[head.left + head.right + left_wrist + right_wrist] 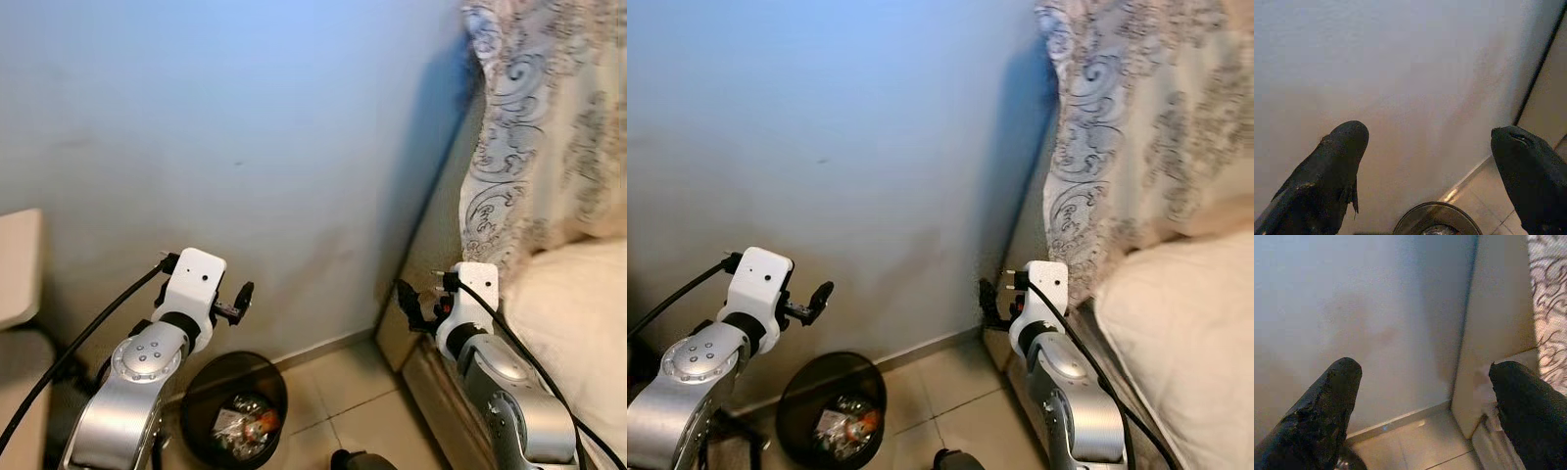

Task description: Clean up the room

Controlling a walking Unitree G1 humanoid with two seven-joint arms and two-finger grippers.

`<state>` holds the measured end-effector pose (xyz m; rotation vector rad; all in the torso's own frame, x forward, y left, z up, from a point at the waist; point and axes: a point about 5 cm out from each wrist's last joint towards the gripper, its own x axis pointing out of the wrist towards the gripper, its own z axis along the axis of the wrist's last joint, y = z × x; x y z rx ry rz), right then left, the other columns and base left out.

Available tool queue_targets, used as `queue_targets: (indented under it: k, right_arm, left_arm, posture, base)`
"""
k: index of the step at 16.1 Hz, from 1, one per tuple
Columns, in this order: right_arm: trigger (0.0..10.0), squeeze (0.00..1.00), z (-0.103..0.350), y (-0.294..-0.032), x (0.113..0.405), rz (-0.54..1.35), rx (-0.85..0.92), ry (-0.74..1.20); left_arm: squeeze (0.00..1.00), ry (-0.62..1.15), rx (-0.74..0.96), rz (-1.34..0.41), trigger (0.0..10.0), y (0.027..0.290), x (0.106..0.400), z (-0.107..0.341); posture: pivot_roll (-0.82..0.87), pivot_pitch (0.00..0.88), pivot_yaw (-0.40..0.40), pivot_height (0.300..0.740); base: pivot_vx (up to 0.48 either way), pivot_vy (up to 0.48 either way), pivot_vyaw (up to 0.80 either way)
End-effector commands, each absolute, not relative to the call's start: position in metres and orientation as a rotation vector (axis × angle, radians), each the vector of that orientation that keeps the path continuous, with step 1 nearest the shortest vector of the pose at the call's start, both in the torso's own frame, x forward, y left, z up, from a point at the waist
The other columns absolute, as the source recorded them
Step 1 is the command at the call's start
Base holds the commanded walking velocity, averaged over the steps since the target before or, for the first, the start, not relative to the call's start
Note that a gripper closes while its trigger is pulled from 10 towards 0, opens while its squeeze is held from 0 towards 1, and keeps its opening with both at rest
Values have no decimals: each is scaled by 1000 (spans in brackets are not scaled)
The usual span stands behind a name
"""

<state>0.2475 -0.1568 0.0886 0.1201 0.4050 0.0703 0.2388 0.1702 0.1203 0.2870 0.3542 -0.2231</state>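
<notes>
the robot stood facing a pale blue wall (245, 127), both arms raised and nothing in either grip. the left gripper (1435, 161) hung with its two black fingers well apart, and the right gripper (1425, 401) was spread just as wide, both empty. below the left arm, at about seven o'clock in the head view, a dark round bin (235, 406) sat on the tiled floor (343, 392) against the wall, with crumpled wrappers already inside. at three o'clock was a bed (578, 313) with a patterned curtain (539, 117) above it.

to my eye it was between steps: something seemed already binned, and nothing loose lay in reach. the next move probably called for turning away from the wall to look for more litter, keeping the arms clear of the bed frame.

the left wrist view caught just part of the bin beneath the fingers, confirming that gripper hung above it. the right wrist view showed the corner where wall met a beige panel (1498, 333), with curtain at the edge. only the head views clearly showed the rubbish in the bin.
</notes>
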Motion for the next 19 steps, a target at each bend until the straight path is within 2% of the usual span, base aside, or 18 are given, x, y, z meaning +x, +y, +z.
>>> queue_targets:
  k: [1,3,4,5,6,7,13,19]
  right_arm:
    - [10000,1000,90,-157,246,66,101,409]
    - [10000,929,90,-158,246,52,122,403]
    - [10000,929,90,-159,246,49,128,401]
    - [10000,867,91,-159,247,45,138,389]
    - [10000,867,92,-159,248,40,151,379]
    - [10000,722,95,-159,251,43,135,364]
    - [10000,753,88,-159,250,43,95,399]
    - [10000,737,87,-155,250,52,75,407]
  left_arm:
    - [0,344,286,-205,10000,172,238,124]
    - [0,351,235,-181,10000,173,237,124]
    - [0,353,229,-176,10000,174,237,124]
    - [0,354,224,-176,10000,174,237,123]
    - [0,354,223,-177,10000,173,237,123]
    - [0,336,254,-179,10000,173,239,124]
    - [0,310,224,-152,10000,173,244,127]
    - [0,316,251,-154,10000,175,244,126]
  posture:
    - [-79,0,19,740]
    - [-86,0,17,740]
    - [-86,0,17,740]
    - [-88,0,14,740]
    - [-87,0,14,740]
    - [-96,0,20,740]
    - [-90,0,15,740]
    - [-83,0,17,740]
  base:
    - [0,0,-775]
    - [0,0,-772]
    - [0,0,-775]
    - [0,0,-763]
    - [0,0,-763]
    - [0,0,-750]
    - [0,0,-752]
    - [0,0,-751]
